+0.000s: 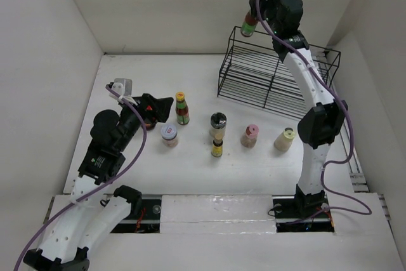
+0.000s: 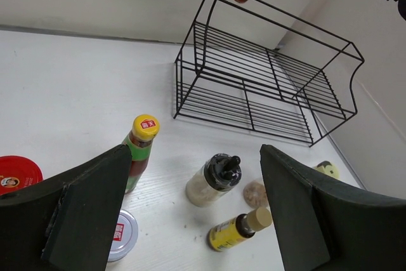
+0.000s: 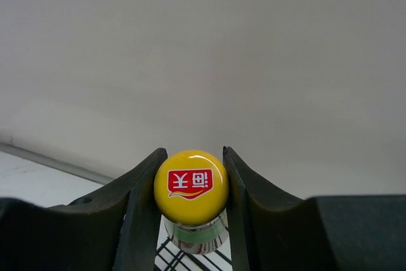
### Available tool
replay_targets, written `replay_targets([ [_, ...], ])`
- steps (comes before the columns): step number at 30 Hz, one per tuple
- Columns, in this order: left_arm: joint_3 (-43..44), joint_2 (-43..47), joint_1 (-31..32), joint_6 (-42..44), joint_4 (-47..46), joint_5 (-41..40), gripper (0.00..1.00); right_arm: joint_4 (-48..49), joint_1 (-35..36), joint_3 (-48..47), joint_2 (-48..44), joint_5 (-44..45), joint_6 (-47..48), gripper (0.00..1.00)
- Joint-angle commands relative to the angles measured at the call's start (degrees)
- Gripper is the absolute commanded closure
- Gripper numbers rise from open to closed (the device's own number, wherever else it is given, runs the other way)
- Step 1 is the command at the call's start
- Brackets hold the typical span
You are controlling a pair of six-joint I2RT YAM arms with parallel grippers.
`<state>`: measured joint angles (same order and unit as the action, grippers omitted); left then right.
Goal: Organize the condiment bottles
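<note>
Right gripper (image 3: 192,158) clamps a green-red bottle (image 1: 249,23) by its yellow cap (image 3: 190,211), whose red badge (image 3: 190,183) bears white Chinese characters; left gripper (image 2: 195,169) stands apart, empty.

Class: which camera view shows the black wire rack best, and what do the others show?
The left wrist view: the black wire rack is fully in frame, both tiers in plain sight. In the top external view the right arm crosses it. The right wrist view shows only a few wires below the held bottle.
</note>
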<state>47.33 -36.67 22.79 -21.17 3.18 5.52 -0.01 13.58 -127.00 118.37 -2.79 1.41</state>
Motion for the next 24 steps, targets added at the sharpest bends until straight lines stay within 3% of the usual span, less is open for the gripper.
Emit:
replay_targets([
  [1, -0.3, 0.3, 0.1, -0.8, -2.6, 0.3, 0.22, 8.2, 0.6, 1.2, -6.0, -1.2, 0.2, 0.93],
  [17, -0.3, -0.2, 0.1, -0.8, -2.6, 0.8, 0.22, 8.2, 1.6, 9.7, -3.9, -1.9, 1.3, 0.93],
  [24, -0.3, -0.8, 0.1, -0.8, -2.6, 0.8, 0.22, 4.7, 1.6, 7.8, -2.2, -4.5, -0.2, 0.9],
])
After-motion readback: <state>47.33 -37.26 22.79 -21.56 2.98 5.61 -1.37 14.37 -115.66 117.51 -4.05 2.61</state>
